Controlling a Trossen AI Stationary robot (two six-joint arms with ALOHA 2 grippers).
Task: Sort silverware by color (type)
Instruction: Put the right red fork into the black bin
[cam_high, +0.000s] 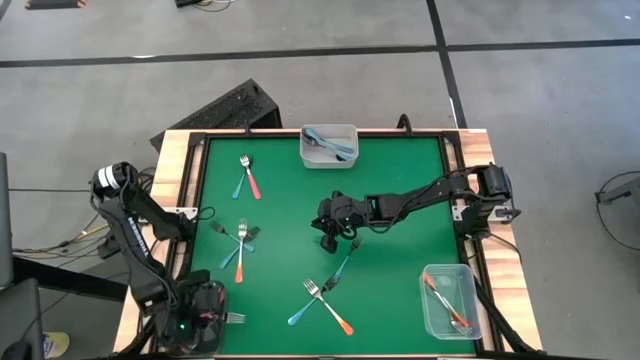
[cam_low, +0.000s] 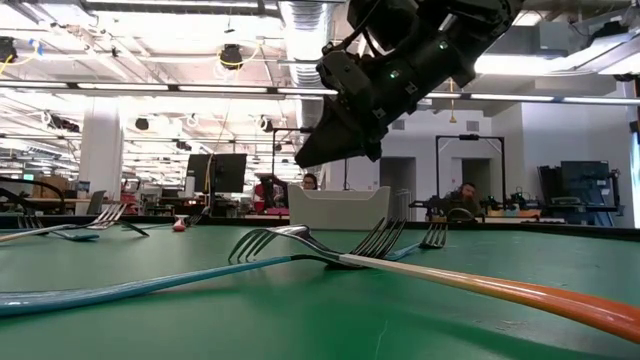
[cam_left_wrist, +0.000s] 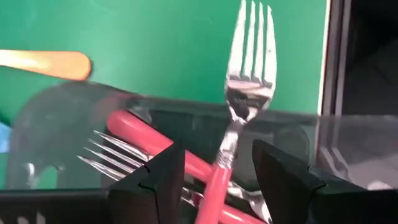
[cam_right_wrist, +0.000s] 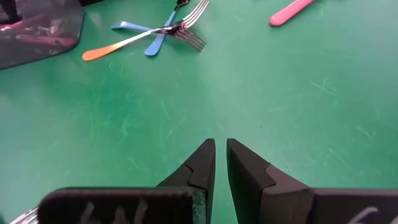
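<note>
My left gripper (cam_left_wrist: 217, 149) stands open over a clear container (cam_left_wrist: 174, 115) at the table's near left corner (cam_high: 205, 312). A pink-handled fork (cam_left_wrist: 249, 81) passes between its fingers without touching them. The fork's neck rests on the container's rim and its tines stick out over the green mat (cam_high: 235, 318). More pink forks (cam_left_wrist: 143, 134) lie inside the container. My right gripper (cam_high: 333, 232) hovers above the middle of the table, fingers (cam_right_wrist: 205, 162) almost together with nothing between them. A blue-handled fork (cam_high: 342, 265) lies just near of it.
A white container (cam_high: 330, 145) with blue forks stands at the far edge, and a clear one with orange forks at the near right. Loose forks lie crossed at the far left (cam_high: 247, 178), the middle left (cam_high: 240, 242) and the near middle (cam_high: 325, 302).
</note>
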